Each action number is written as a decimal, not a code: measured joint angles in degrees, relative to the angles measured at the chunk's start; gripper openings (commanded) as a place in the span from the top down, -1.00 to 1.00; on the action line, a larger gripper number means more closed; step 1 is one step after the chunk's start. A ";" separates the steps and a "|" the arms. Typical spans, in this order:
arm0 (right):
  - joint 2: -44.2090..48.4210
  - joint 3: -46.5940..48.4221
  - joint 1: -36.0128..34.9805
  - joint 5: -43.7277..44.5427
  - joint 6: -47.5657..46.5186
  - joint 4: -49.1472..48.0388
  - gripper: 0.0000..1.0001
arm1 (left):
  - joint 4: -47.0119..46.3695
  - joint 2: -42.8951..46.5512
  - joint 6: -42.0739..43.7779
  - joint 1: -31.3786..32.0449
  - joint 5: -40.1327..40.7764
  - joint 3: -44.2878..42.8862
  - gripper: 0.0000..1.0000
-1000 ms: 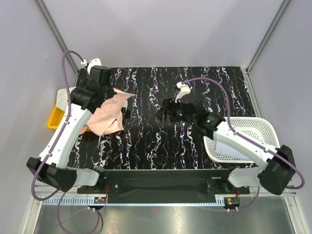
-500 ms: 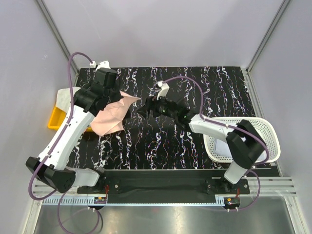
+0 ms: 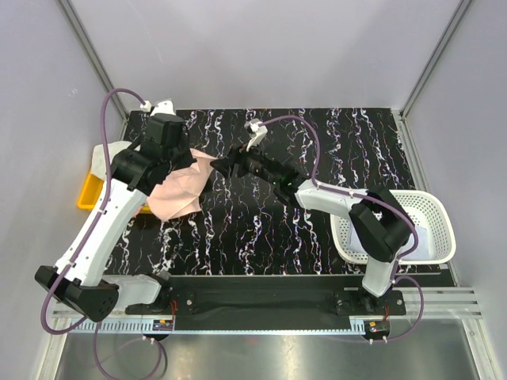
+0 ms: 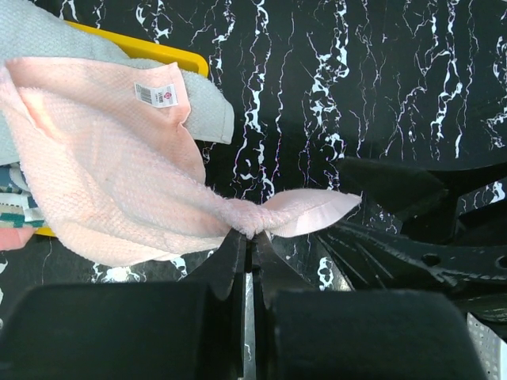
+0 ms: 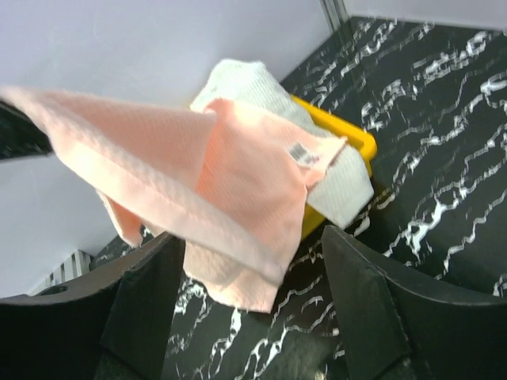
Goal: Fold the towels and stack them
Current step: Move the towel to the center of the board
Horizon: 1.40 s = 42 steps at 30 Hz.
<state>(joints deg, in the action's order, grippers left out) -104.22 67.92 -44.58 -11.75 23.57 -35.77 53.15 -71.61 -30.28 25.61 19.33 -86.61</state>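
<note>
Shift over the last sec, L to R: left gripper point(image 4: 248, 237) has hardly moved and keeps its jaws clamped on a bunched fold of the pink towel point(image 4: 119, 158). The cloth hangs off that pinch above the table's left part. Right gripper point(image 3: 225, 165) was mid-table near the basket w/ nothing in it. That arm has now swung across to the left; its fingers stand apart w/ the towel's hanging edge framed between them, not closed on it. Read: a two-point hold is being set up so the towel can be spread flat before folding. Task looks early, no fold in this towel yet.

Around: yellow tray point(image 3: 85, 196) sits at far left w/ a whitish towel point(image 5: 238, 79) heaped in it. The pink one overlaps it in both wrist views, and a printed towel point(image 4: 16, 210) peeks out beneath. Main risk is dragging those along w/ the pink. Black marbled table point(image 3: 317, 142) takes the middle. White mesh basket point(image 3: 440, 218) is far right w/ pale cloth inside, prob. another towel.
</note>
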 measured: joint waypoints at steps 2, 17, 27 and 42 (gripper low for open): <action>-0.66 1.05 0.00 -0.42 0.11 -1.33 -0.30 | 0.04 0.02 0.37 0.00 -0.07 0.00 1.00; 7.48 0.59 0.00 -0.50 -3.13 8.13 1.00 | 0.76 0.81 3.50 0.00 -4.57 -0.07 1.00; 26.82 6.64 -0.57 3.21 -13.44 34.03 1.00 | 2.89 5.55 9.79 0.33 -20.17 -5.75 1.00; 39.54 20.26 -3.67 2.58 -19.21 60.65 1.00 | -5.55 13.55 12.90 1.16 -46.23 -6.97 1.00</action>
<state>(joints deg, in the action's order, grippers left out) -64.69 88.18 -48.25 -9.17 4.36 24.88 47.59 -58.06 -17.39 26.76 -26.89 -93.58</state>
